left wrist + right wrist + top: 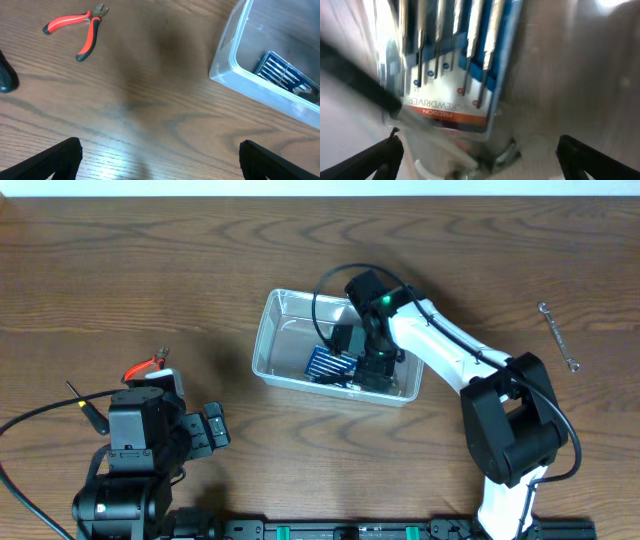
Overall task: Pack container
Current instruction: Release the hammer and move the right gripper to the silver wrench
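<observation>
Black, fingers spread wide and gripping nothing, the right hand (480,155) reaches down inside the clear, shallow rectangular plastic container (262,345) at the middle of the brown wooden worktop (150,260), just over a flat blue case of precision screwdrivers (452,75) lying in it. The left hand (160,157), equally released, hovers at the near left, red-handled pliers (82,30) ahead to its left and the container to its right; a silver wrench (558,336) lies well apart, far right.
</observation>
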Robot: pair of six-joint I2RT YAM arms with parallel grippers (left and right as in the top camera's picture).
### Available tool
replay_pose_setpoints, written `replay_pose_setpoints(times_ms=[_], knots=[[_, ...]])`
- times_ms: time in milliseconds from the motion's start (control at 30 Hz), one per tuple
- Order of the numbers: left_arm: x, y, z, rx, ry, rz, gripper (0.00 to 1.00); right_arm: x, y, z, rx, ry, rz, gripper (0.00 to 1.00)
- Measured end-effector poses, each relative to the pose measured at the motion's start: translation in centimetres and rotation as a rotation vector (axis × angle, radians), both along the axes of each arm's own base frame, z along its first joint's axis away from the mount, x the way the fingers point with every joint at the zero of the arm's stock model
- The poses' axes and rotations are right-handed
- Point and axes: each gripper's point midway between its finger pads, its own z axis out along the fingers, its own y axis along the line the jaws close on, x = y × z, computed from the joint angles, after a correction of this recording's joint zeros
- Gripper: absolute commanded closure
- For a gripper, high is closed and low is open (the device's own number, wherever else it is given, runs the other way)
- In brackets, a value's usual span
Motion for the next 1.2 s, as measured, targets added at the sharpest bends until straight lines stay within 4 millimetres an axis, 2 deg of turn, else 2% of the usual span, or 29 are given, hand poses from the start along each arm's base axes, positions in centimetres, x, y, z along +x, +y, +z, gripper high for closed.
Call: replay_pose_setpoints(times_ms=[67,133,200,267,300,400,433,500,667,800,933,1000,1100,1200], knots=[[0.0,0.0,0.0,0.000,0.000,0.000,0.02,1.4,0.9,2.1,0.026,-0.034,-0.051,0.01],[0.0,0.0,0.0,0.000,0.000,0.000,0.02,3.4,2.1,5.8,0.074,-0.088,-0.118,0.01],[0.0,0.0,0.0,0.000,-0.001,0.000,0.02,5.6,3.0,10.6,0.134,-0.166,-0.192,0.01],[0.0,0.0,0.0,0.000,-0.002,0.000,0.02,7.4,2.7,15.2,0.172,-0.243,-0.296,0.01],[0.0,0.0,0.0,0.000,-0.002,0.000,0.02,8.1,1.8,17.4,0.180,-0.283,-0.363,0.01],[0.1,0.0,0.0,0.000,-0.003,0.000,0.02,9.1,-2.6,21.4,0.156,-0.352,-0.575,0.01],[0.1,0.0,0.0,0.000,-0.003,0.000,0.02,9.3,-5.2,22.5,0.138,-0.365,-0.689,0.01],[0.1,0.0,0.0,0.000,-0.003,0.000,0.02,9.1,-10.0,23.2,0.094,-0.360,-0.873,0.01],[0.1,0.0,0.0,0.000,-0.003,0.000,0.02,7.8,-22.8,22.0,-0.006,-0.287,-1.331,0.01],[0.1,0.0,0.0,0.000,-0.003,0.000,0.02,6.2,-30.0,19.5,-0.073,-0.225,-1.518,0.01],[0.1,0.0,0.1,0.000,-0.004,0.000,0.02,4.6,-34.9,15.7,-0.128,-0.158,-1.572,0.01],[0.1,0.0,0.1,0.000,-0.005,0.000,0.01,4.1,-36.5,13.4,-0.132,-0.126,-1.561,0.01],[0.1,0.0,0.1,0.000,-0.005,0.000,0.02,3.2,-38.2,9.8,-0.136,-0.078,-1.492,0.01],[0.1,0.0,0.1,0.000,-0.005,0.000,0.02,2.8,-38.8,6.6,-0.137,-0.065,-1.392,0.01]])
